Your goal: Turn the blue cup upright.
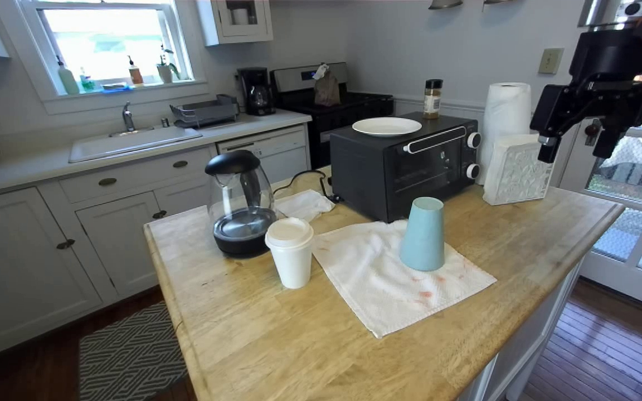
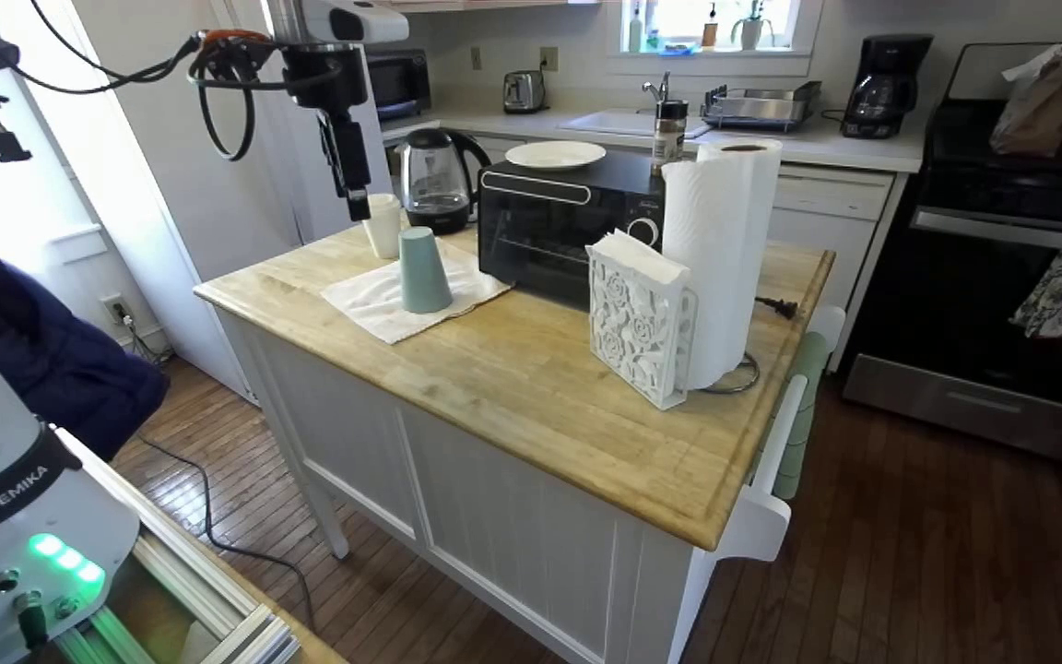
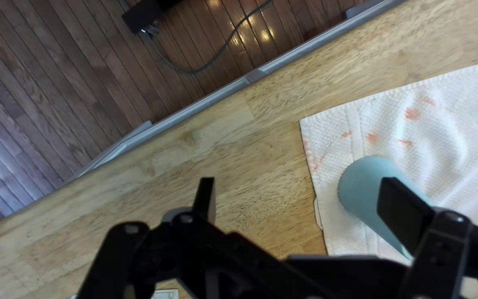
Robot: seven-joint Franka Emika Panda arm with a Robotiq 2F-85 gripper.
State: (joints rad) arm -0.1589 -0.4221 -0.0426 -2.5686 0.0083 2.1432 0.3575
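The light blue cup stands upside down, wide end down, on a white cloth in both exterior views. It also shows in the wrist view, partly hidden by the right finger. The white cloth lies on the wooden island top. My gripper is open and empty, high above the island and apart from the cup. Its two fingers are spread wide in the wrist view, with bare wood and cloth showing between them. In an exterior view the gripper points down.
A white lidded cup and a glass kettle stand beside the cloth. A black toaster oven stands behind it, with a plate and a spice jar on top. A napkin holder and paper towels stand beyond.
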